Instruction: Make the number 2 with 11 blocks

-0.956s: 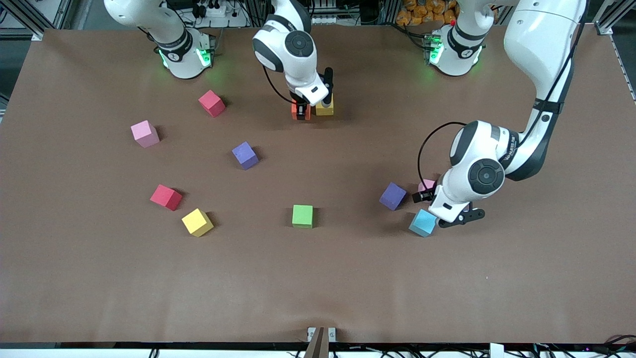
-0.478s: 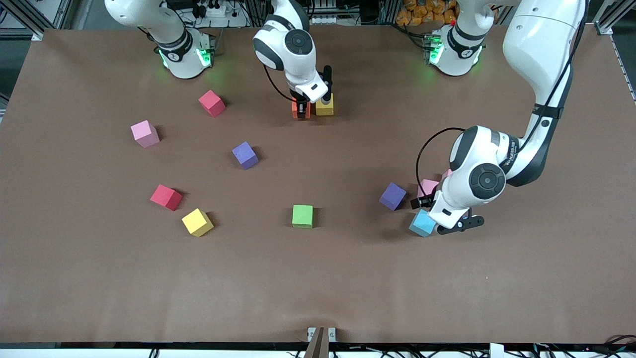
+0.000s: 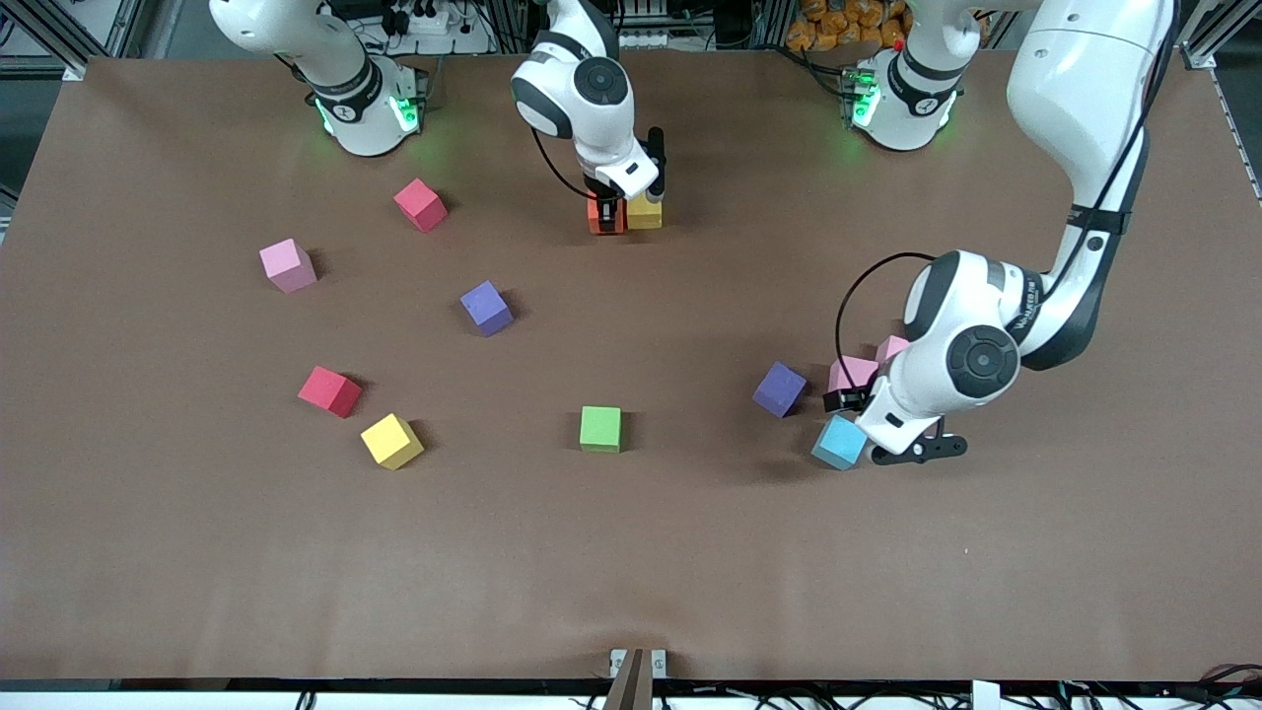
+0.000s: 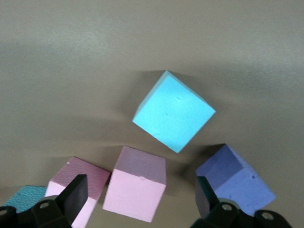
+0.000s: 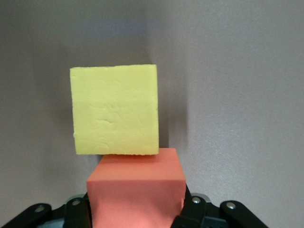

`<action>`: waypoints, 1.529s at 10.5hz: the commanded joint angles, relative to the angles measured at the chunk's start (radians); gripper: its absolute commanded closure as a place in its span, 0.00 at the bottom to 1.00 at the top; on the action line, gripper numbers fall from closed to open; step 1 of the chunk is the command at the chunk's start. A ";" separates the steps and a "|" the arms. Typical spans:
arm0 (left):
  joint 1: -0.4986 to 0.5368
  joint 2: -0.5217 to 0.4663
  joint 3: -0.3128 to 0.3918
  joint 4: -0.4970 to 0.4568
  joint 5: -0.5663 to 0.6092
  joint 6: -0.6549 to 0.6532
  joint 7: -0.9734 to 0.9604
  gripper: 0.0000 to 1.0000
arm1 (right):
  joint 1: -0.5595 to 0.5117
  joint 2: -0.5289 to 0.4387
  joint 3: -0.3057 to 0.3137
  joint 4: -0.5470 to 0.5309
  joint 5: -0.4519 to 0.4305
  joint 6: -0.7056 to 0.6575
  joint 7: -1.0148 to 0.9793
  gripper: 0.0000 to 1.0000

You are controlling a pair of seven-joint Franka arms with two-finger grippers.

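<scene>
front view: right hand [image 3: 608, 212] grips orange block [image 3: 602, 219]; left hand [image 3: 880, 424] wide; no legible writing.

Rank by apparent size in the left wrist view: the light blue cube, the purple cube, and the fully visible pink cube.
1. light blue cube, largest.
2. pink cube and purple cube: look alike, and the purple one is partly hidden by a finger, so no ranking.

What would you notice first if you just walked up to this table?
Bright foam cubes dot the brown table. The right end effector grips an orange cube right beside a yellow cube, close to the robot bases. The left end effector hangs open over a cluster: light blue cube, pink cube, purple cube.
</scene>
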 commanded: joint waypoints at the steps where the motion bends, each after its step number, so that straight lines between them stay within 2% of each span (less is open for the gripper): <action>1: 0.008 -0.027 -0.010 -0.027 -0.017 -0.012 0.029 0.00 | 0.017 -0.002 -0.005 -0.004 0.009 0.011 0.013 1.00; 5: 0.010 -0.026 -0.036 -0.025 -0.016 -0.020 0.029 0.00 | 0.039 0.021 -0.007 -0.003 0.035 0.049 0.019 1.00; 8: 0.007 -0.010 -0.048 -0.044 -0.002 -0.015 0.032 0.00 | 0.068 0.029 -0.008 -0.007 0.034 0.051 0.096 1.00; 11: 0.010 0.000 -0.082 -0.090 0.163 0.009 0.055 0.00 | 0.068 0.031 -0.008 -0.007 0.034 0.048 0.096 1.00; 16: 0.037 -0.006 -0.084 -0.194 0.174 0.152 0.119 0.00 | 0.068 0.032 -0.008 -0.004 0.034 0.048 0.097 1.00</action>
